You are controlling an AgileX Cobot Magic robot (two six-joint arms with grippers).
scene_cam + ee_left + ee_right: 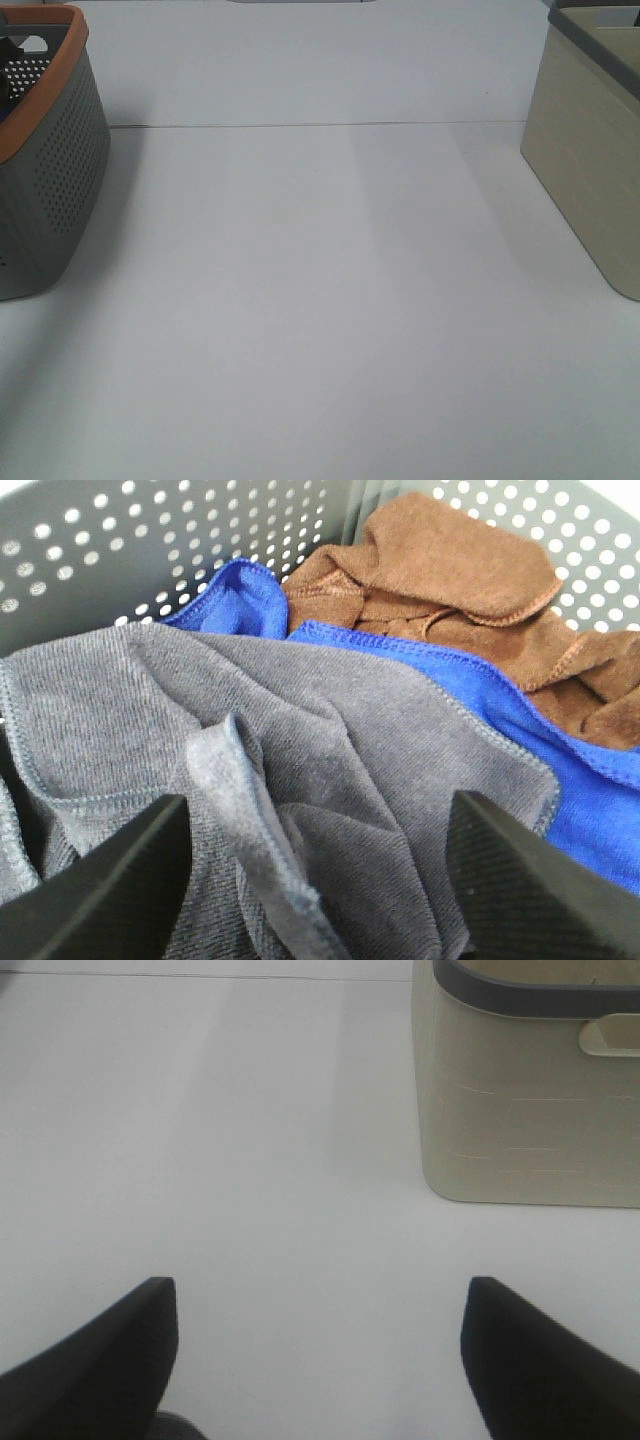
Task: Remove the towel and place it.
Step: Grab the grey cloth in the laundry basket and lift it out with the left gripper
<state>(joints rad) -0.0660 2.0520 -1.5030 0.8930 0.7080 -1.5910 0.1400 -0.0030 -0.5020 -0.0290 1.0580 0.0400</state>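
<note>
The left gripper (pixel 320 820) hangs inside the perforated grey basket (pixel 60 170), its fingers spread apart on either side of a raised fold of the towel (pixel 330 730). The towel lies crumpled there, so no long axis can be told. It rests on a blue cloth (pixel 590 790), with a brown cloth (pixel 450 570) beyond. The right gripper (pixel 320 1295), also spread, hovers above the bare white desk (pixel 320 300) near a beige bin (pixel 590 150).

left fingers (pixel 100 890) spread, right fingers (pixel 90 1360) seemingly spread
</note>
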